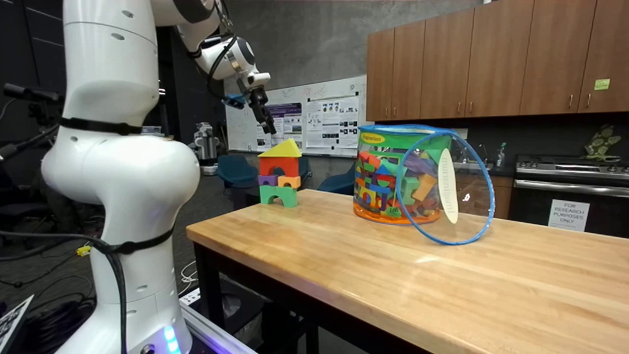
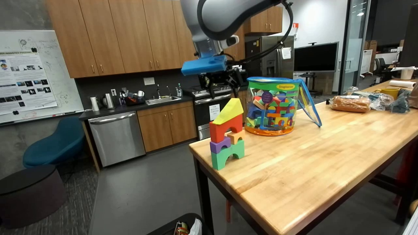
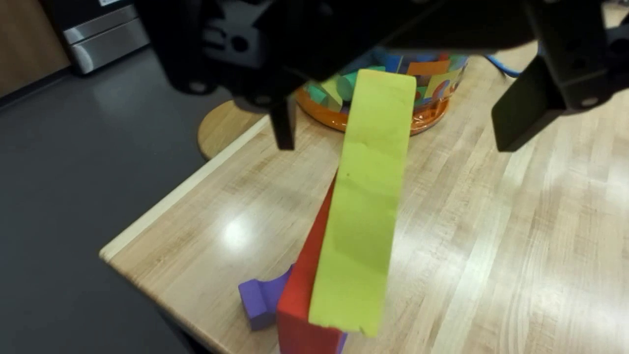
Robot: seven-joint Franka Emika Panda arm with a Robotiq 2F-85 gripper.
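A small tower of foam blocks stands near the table's corner in both exterior views. A yellow wedge tops it, lying on a red arch. Beneath are a purple arch and an orange arch side by side, with a green arch at the bottom. Above the tower my gripper hangs open, apart from the yellow wedge. In the wrist view the gripper has its two fingers spread wide to either side of the wedge's far end, with nothing held. The green and orange arches are hidden there.
A clear bin full of coloured blocks stands behind the tower on the wooden table. Its blue-rimmed lid hangs open against one side. Bagged bread and a yellow mug lie farther along the table.
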